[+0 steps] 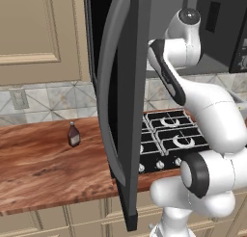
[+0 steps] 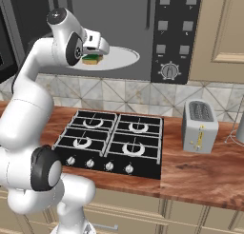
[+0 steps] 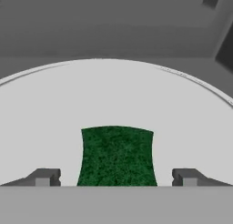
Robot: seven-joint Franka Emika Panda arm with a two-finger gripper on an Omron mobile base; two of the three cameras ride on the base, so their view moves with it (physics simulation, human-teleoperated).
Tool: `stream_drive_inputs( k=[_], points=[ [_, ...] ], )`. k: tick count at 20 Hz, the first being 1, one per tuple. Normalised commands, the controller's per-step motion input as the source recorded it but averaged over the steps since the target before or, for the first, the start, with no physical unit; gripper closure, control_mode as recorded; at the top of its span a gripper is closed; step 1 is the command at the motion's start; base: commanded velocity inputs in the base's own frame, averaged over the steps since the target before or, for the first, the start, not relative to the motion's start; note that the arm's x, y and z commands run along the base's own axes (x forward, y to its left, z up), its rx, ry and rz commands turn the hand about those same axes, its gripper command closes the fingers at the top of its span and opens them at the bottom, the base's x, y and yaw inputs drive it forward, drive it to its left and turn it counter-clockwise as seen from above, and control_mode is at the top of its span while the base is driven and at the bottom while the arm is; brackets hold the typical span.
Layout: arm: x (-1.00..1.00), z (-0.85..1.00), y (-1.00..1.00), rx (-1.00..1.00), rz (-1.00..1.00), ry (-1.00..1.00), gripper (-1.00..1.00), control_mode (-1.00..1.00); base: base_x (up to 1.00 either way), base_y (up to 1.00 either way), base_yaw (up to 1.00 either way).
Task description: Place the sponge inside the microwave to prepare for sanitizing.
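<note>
One sponge, lying on the turntable inside the open microwave, fingers spread clear of it.
Largest first, your microwave (image 2: 114, 33) stood open, its door (image 1: 120, 106) swung out over the counter (image 1: 38, 168) beside the hob (image 2: 114, 142); you risked clipping that door or the cavity rim on the way out, in my judgement, since the arm reached deep inside. Your turntable (image 3: 54, 118) carried the load; a dragged finger could have spun it or nudged the piece off centre. Your gripper (image 3: 116, 178) stood wide, holding nothing. Your sponge (image 3: 117, 155), green side up, lay between the fingertips (image 3: 45, 176), apart from both; lifting crookedly could have snagged it.
</note>
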Motion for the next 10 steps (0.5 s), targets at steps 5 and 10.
stream_drive_inputs(
  k=[5, 10],
  points=[
    [-0.38, 0.20, 0.00, 0.00, 0.00, -0.06, -1.00, -1.00, 0.00, 0.00, 0.00],
    [-0.60, 0.10, 0.00, 0.00, 0.00, -0.01, -1.00, -1.00, 0.00, 0.00, 0.00]
  ],
)
